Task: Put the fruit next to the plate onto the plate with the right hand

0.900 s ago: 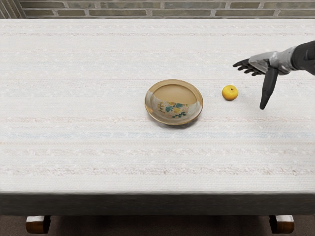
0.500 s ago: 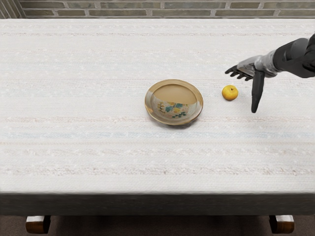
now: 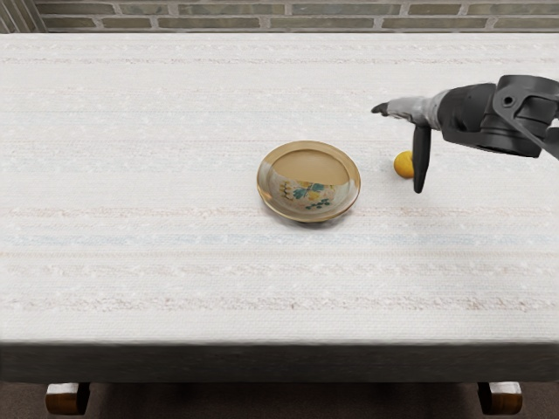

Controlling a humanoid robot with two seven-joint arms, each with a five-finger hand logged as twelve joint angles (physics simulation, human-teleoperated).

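Your counter (image 3: 175, 262) is pale and striped and fills most of the view, with a brick wall behind it. Your right arm (image 3: 502, 113) comes in from the right edge, above the surface. The plate (image 3: 308, 147) sits near centre, brown rim, painted inside. Your right hand (image 3: 409, 109) is over the fruit (image 3: 402, 164), fingers apart, holding nothing, with one digit (image 3: 421, 161) hanging down and partly covering it. The fruit is yellow, on the counter just right of the plate, not touching it.
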